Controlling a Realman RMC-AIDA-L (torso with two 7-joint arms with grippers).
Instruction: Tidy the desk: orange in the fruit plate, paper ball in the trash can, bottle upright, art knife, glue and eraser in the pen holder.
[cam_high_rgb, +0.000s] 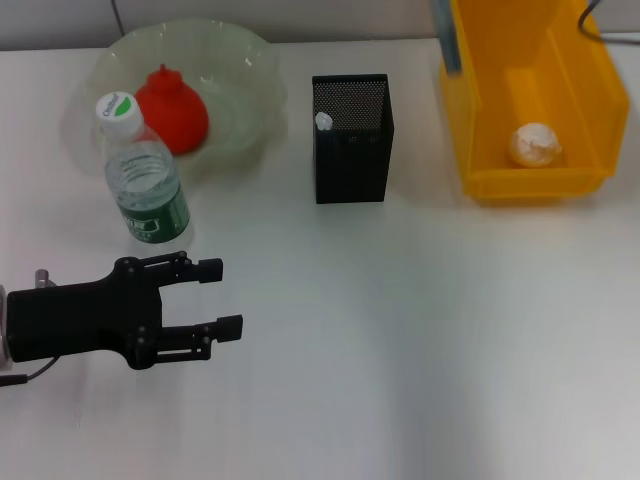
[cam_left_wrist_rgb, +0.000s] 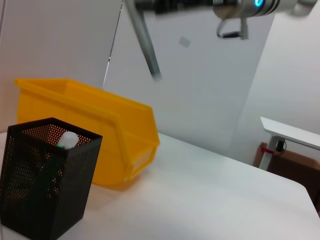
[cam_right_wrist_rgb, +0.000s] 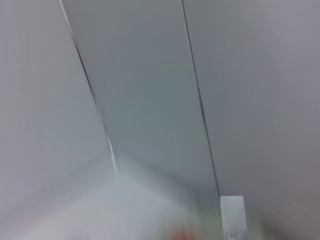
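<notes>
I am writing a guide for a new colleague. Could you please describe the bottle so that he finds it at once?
Start from the fruit plate, the pale green wavy bowl at the table's far left, with the orange in it. Just in front of its near rim stands the bottle, upright, with the open left gripper nearer still. It is the only clear thing with a green label and white cap.

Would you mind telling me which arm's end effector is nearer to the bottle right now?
The left. The left end effector hangs open just in front of the upright bottle, not touching it. The right end effector shows at the top of the left wrist view.
</notes>
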